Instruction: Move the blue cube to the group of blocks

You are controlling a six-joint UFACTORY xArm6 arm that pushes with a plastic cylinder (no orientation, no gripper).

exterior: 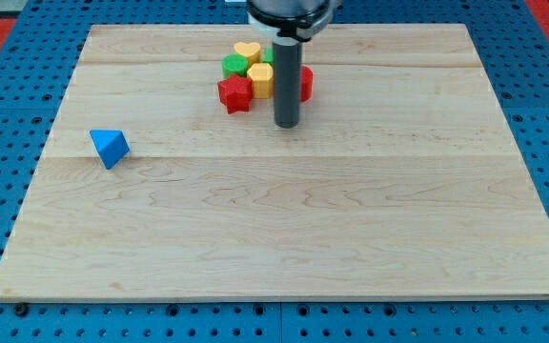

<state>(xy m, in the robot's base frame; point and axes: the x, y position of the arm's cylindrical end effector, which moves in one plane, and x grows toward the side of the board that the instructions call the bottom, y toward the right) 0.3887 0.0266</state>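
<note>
blue block (110,148), far from my tip (286,125)

cube (110,148) far left, alone | group (252,74) top centre | my tip (286,125) beside group

One blue block (109,148) at nine o'clock; at twelve o'clock, two red, two yellow, two green blocks (234,66); one rod.
</note>
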